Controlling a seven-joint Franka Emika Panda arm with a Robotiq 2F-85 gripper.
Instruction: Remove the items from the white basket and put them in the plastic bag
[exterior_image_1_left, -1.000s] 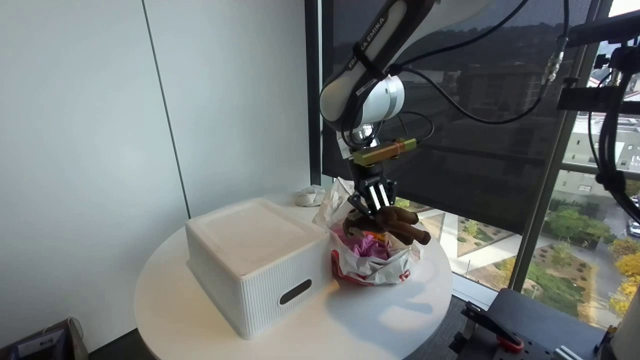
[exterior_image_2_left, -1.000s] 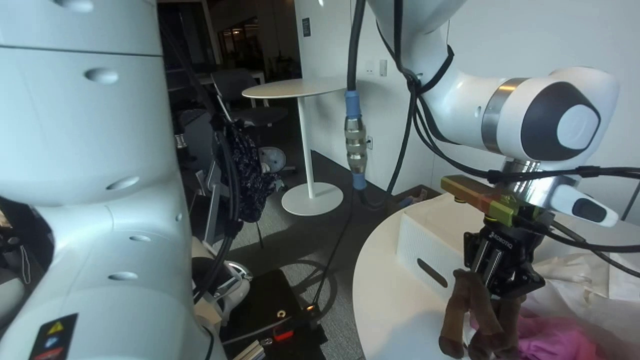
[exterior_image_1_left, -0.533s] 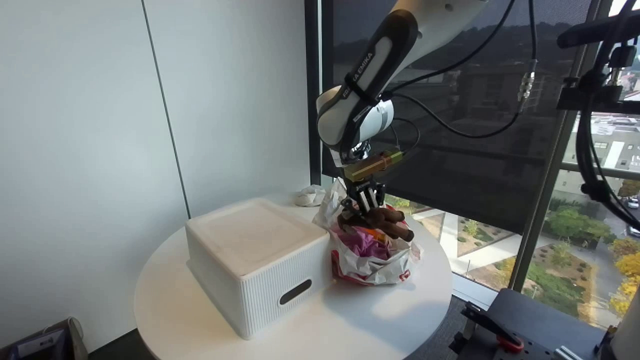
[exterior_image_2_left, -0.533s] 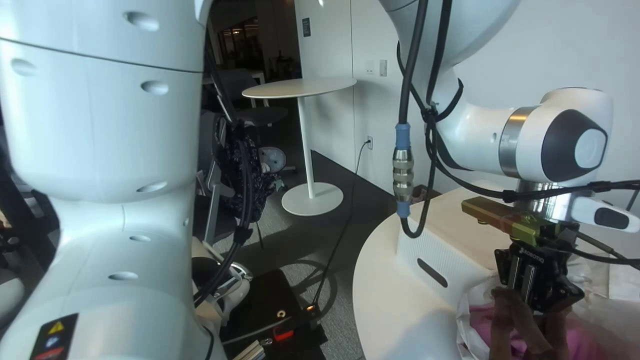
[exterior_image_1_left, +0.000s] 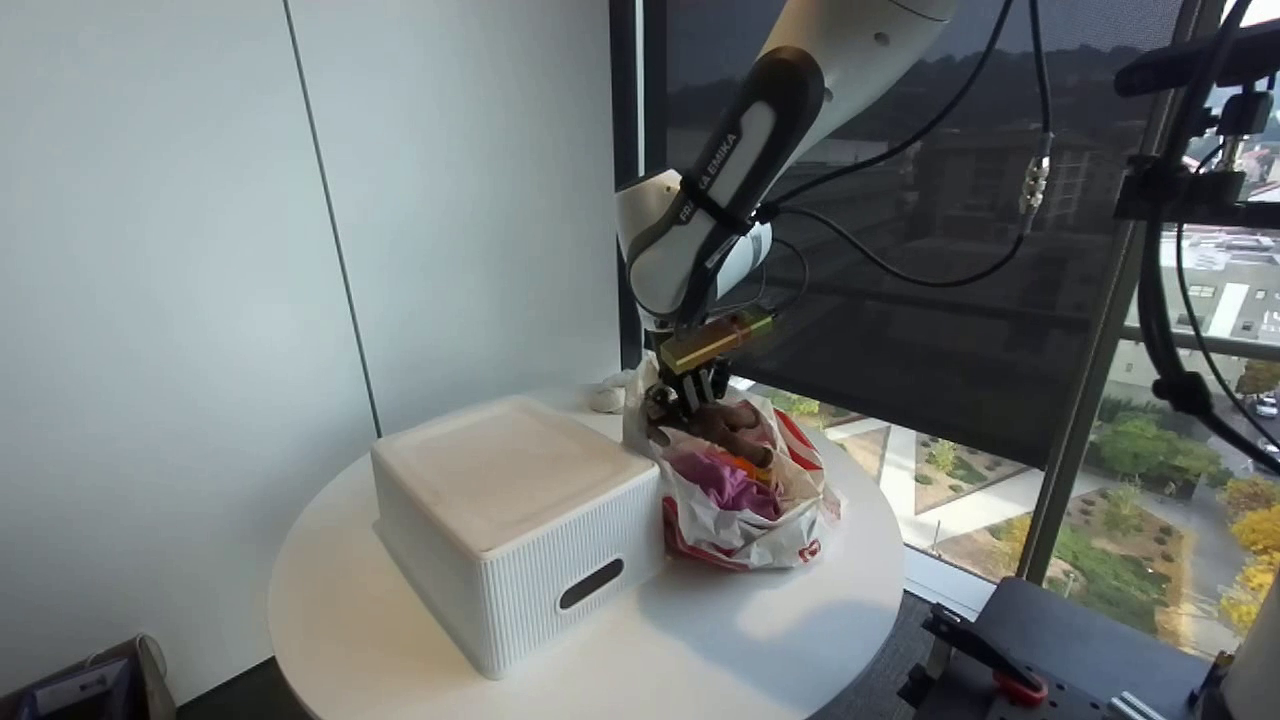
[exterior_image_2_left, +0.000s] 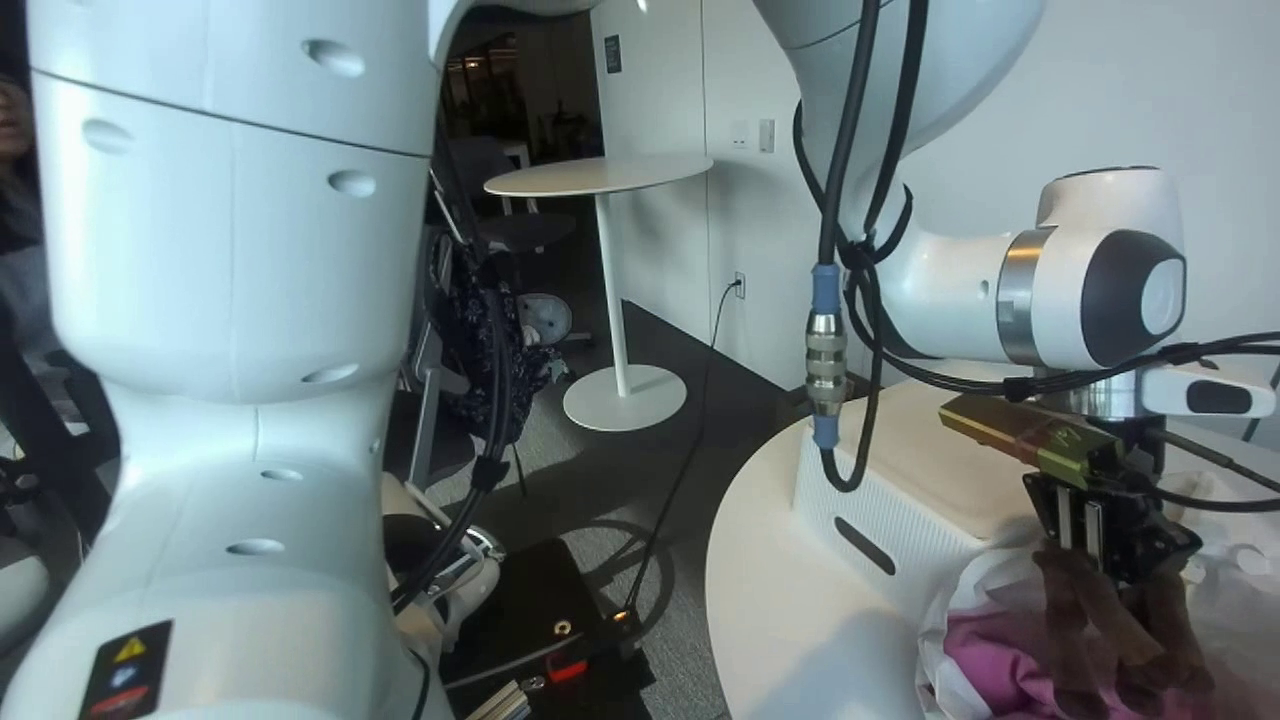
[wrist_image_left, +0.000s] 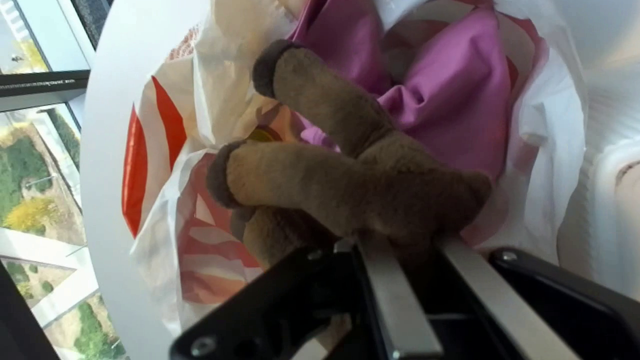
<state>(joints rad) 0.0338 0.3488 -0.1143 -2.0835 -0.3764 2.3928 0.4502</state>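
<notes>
Brown plush toy (wrist_image_left: 360, 182) is pinched in gripper (wrist_image_left: 406, 245) at mouth of plastic bag (exterior_image_1_left: 740, 548); should be lowered well inside, clear of its sides, before being released.

The round white table (exterior_image_1_left: 780, 660) carries the white basket (exterior_image_1_left: 525, 580), its closed face upward. Just beside it stands the open plastic bag (exterior_image_1_left: 745, 540). Behind them, in an exterior view, lies a whitish bundle (exterior_image_1_left: 606, 399).

One claw (wrist_image_left: 407, 244), one plush (wrist_image_left: 360, 185) (three limbs showing), one printed bag (exterior_image_1_left: 750, 545), one basket (exterior_image_1_left: 420, 570)
</notes>
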